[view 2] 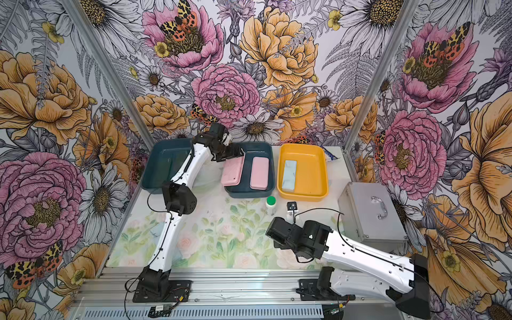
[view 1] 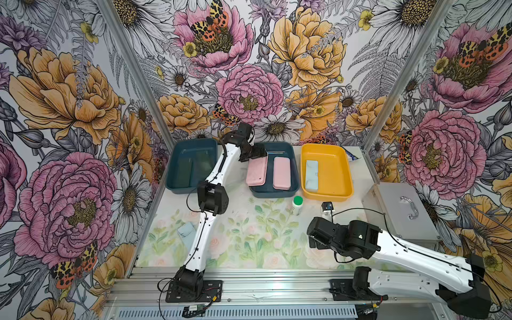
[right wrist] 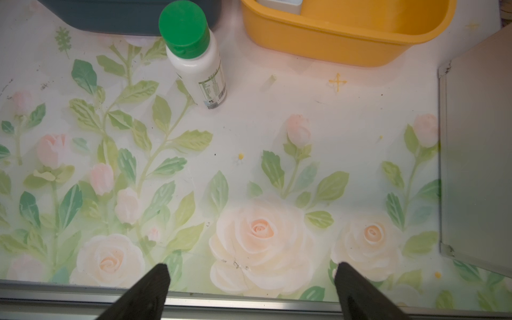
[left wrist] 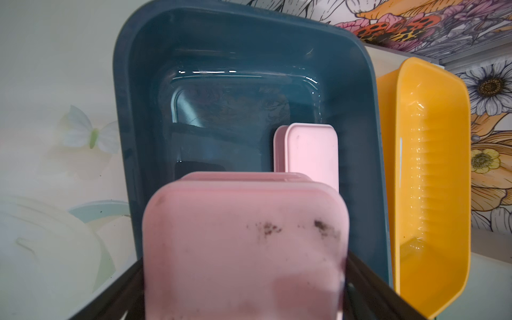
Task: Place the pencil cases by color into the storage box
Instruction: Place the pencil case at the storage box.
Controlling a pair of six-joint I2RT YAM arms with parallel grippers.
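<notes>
At the back of the table (view 1: pixel 249 243) three bins sit in a row, and the action's at the middle one. The left gripper (view 1: pixel 257 157) is down over the far end of the middle teal bin (view 1: pixel 274 194) with a tilted pink case (view 1: pixel 256 172) between its claws. They're spread wide, one on each long edge, and from the wrist view they look pressed against it, though that shot is too blurry down low to swear to it. The case overlaps the bin's left rim rather than lying flat. Just beside it, flat on the bin floor, is the second pink case (view 1: pixel 281 173).

The left teal bin (view 1: pixel 177 189) has two dark green cases (view 1: pixel 185 171) side by side, barely standing out from the plastic. The yellow bin (view 1: pixel 333 191) holds one light blue case (view 1: pixel 312 175); the other light blue case (view 1: pixel 186 231) is out on the table, partly behind the left arm (view 1: pixel 205 221).

The right gripper (right wrist: pixel 250 273) hovers over the flowered tabletop near the front — claws apart, nothing between them. A white bottle (view 1: pixel 297 205) stands in front of the bins, and a silver box (view 1: pixel 399 213) sits off to the right.
</notes>
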